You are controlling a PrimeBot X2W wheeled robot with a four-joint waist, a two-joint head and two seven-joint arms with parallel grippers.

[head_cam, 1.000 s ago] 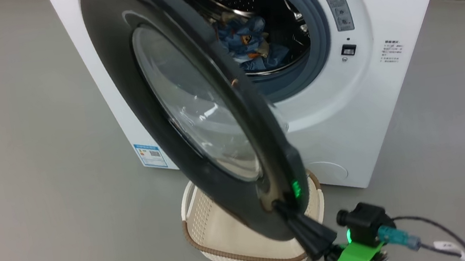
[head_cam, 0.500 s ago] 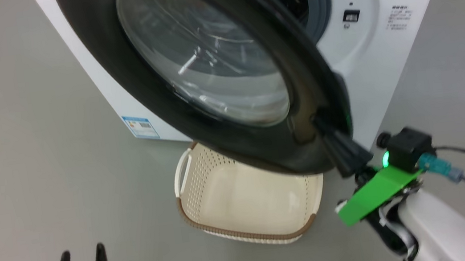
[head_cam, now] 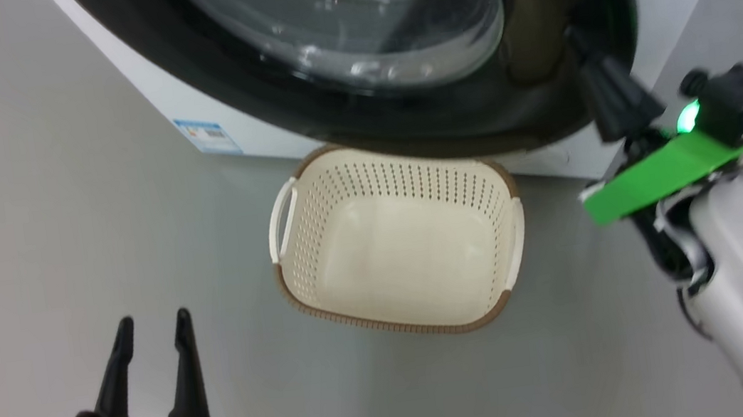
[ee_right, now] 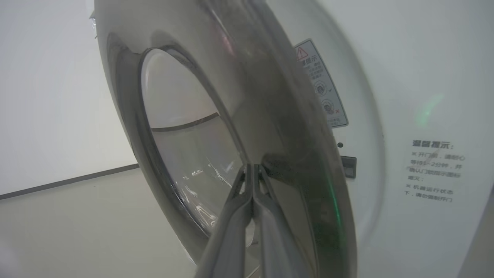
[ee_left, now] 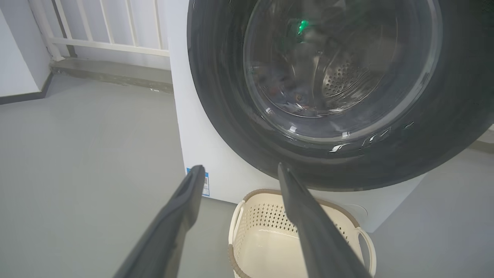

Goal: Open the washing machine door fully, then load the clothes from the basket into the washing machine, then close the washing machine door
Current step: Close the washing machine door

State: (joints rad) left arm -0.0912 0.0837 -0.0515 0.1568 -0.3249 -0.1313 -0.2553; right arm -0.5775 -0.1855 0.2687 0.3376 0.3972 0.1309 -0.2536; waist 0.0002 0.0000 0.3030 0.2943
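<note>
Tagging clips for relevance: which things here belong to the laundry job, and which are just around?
Job:
washing machine door, nearly shut
washing machine
basket, empty
clothes, dim behind the glass
right gripper, shut, tips against the door

Just around:
left gripper, open, touching nothing
railing
floor

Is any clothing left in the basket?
No, in the head view the basket has a bare cream floor with no fabric inside it.

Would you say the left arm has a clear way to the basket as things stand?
Probably yes: the open left pincer hangs over the floor short of the basket, with nothing between them; the washing machine door sits beyond it.
</note>
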